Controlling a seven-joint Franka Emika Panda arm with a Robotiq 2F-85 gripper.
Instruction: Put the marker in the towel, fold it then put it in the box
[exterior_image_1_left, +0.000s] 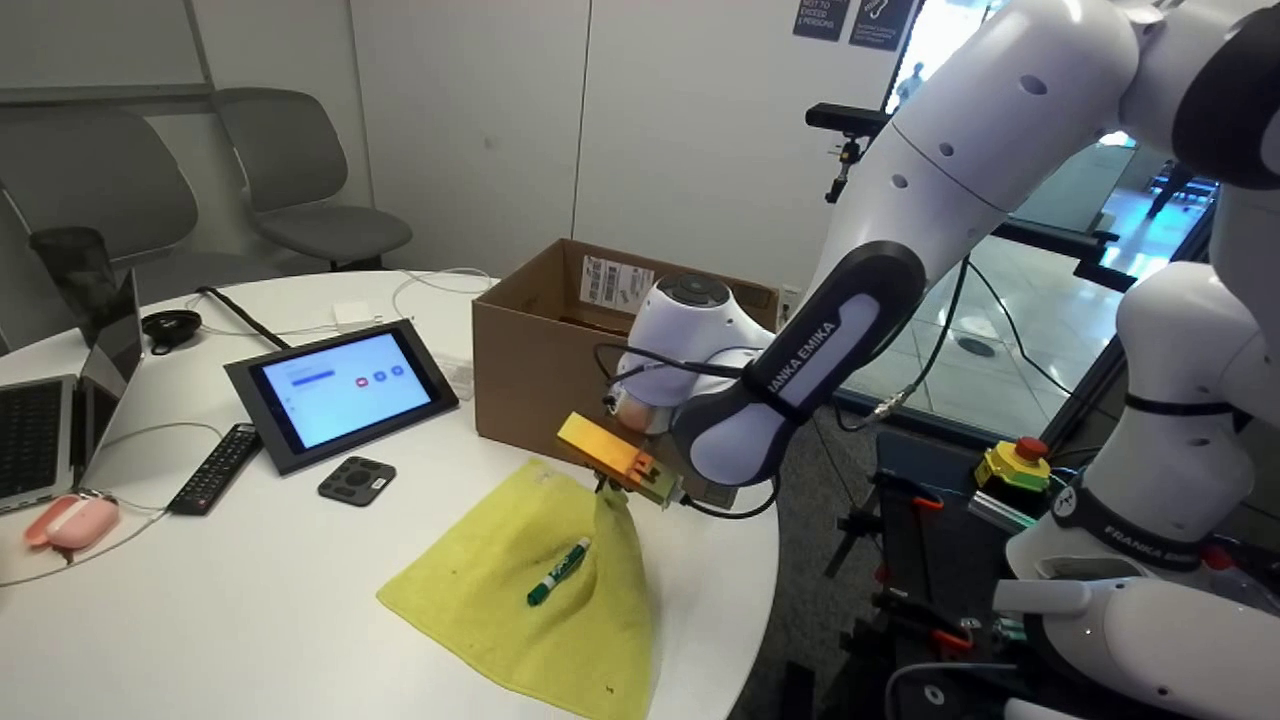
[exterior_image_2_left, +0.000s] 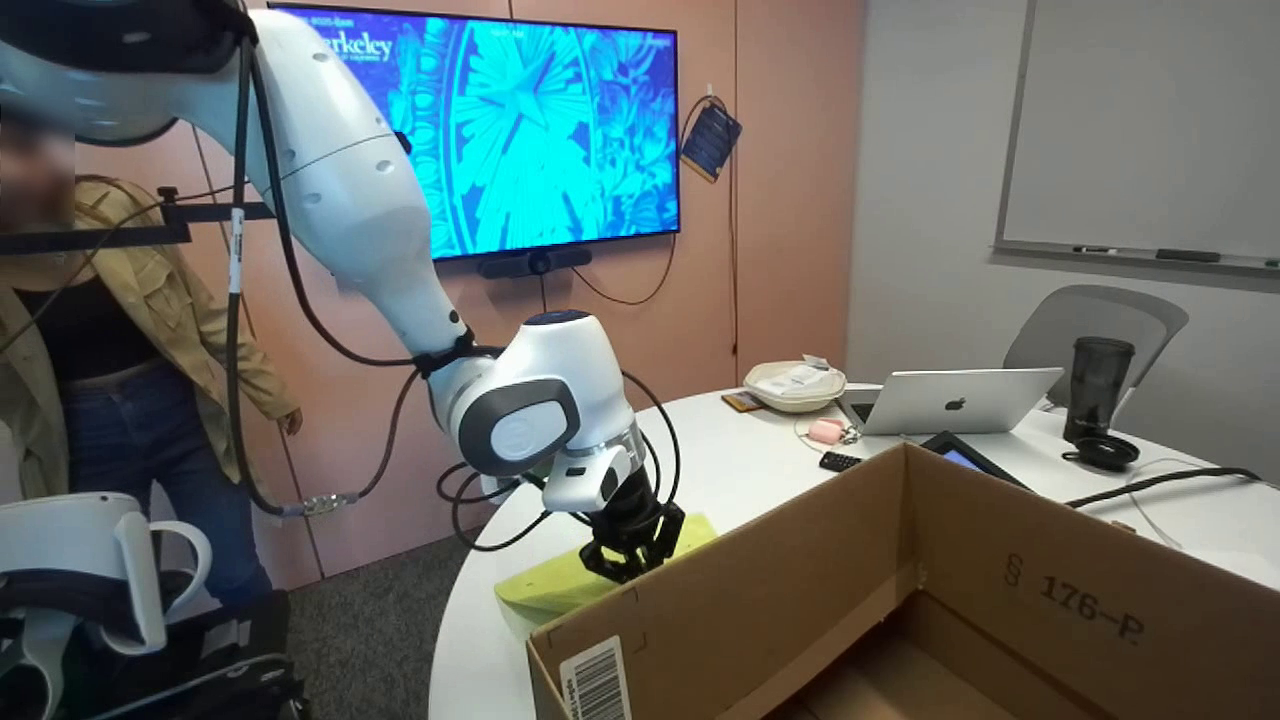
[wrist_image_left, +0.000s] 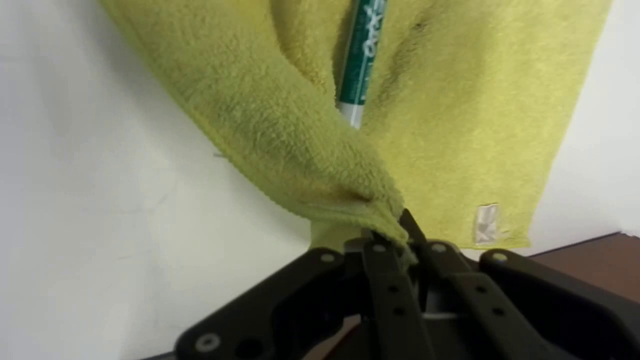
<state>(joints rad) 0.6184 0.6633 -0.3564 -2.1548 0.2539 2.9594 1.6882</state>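
The yellow towel lies spread on the white table, and one corner is lifted. It also shows in an exterior view and in the wrist view. The green marker lies on the towel beside the raised fold. In the wrist view the marker has its white end partly behind that fold. My gripper is shut on the lifted towel corner, just above the table. It shows in both exterior views. The open cardboard box stands right behind the gripper; it also shows in an exterior view.
A tablet, a flat black device and a black remote lie on the table beside the towel. A laptop and a pink case stand farther off. The table's edge is close to the towel.
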